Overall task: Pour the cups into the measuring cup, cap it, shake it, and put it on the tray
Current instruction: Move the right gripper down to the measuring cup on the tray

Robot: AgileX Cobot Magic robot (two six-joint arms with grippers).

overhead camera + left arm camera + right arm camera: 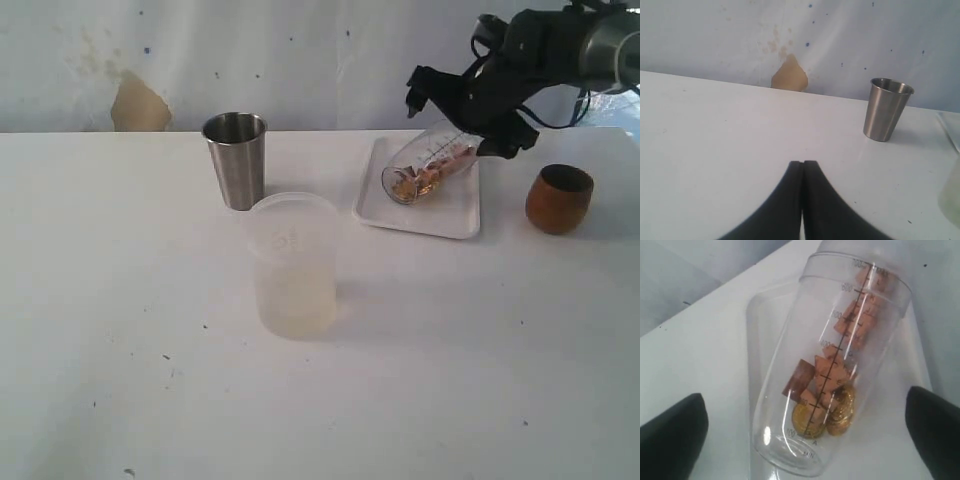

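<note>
The clear measuring cup [428,168] lies tipped over on the white tray [440,222], far right on the desk [120,300]. It holds orange-brown pieces and gold coins. The right hand [462,118] is spread wide around it, fingers clear of its sides. The left hand [802,170] is closed and empty. The steel tumbler [236,158] stands left of the tray, the wooden cup [559,198] right.

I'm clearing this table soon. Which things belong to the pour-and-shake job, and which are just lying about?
Part of the job:
measuring cup, lying tilted on the white tray
steel tumbler, upright
wooden cup, beside the tray
frosted plastic container, standing in front of the tumbler

Just lying about:
nothing
</note>
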